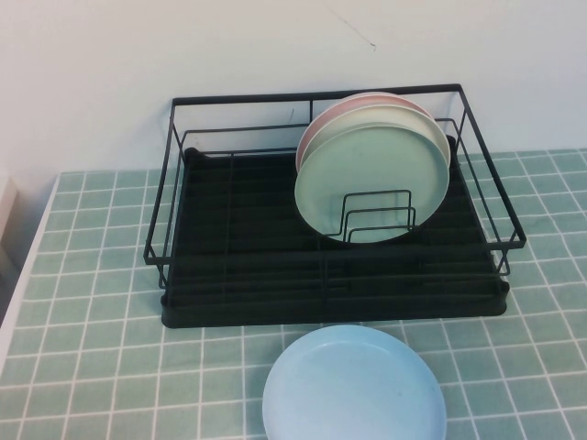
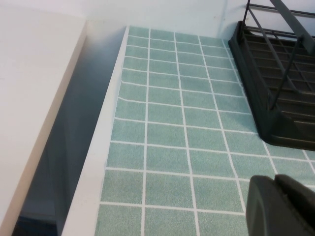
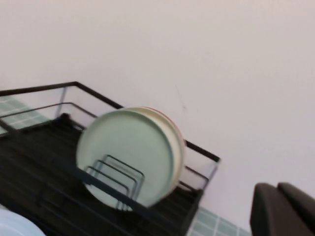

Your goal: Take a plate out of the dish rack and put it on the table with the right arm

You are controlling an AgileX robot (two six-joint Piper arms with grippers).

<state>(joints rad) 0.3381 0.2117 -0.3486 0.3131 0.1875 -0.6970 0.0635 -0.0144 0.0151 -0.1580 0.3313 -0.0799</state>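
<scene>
The light blue plate [image 1: 354, 387] lies flat on the tiled table [image 1: 92, 348], just in front of the dish rack [image 1: 238, 284]; its edge also shows in the right wrist view [image 3: 12, 227]. Neither arm shows in the high view. My right gripper [image 3: 277, 187] is shut and empty, raised off to the side of the rack [image 3: 44, 167] and facing the wall. My left gripper [image 2: 275, 181] is shut and empty, low over the tiles near the table's left edge, short of the rack's corner [image 2: 275, 73].
A pale mint-green plate [image 1: 371, 183] stands upright in the rack's right half, with a cream plate [image 1: 440, 128] and a pink plate [image 1: 344, 108] behind it. A white wall [image 1: 275, 46] rises behind the rack. The table's white edge [image 2: 93, 162] drops to a gap on the left.
</scene>
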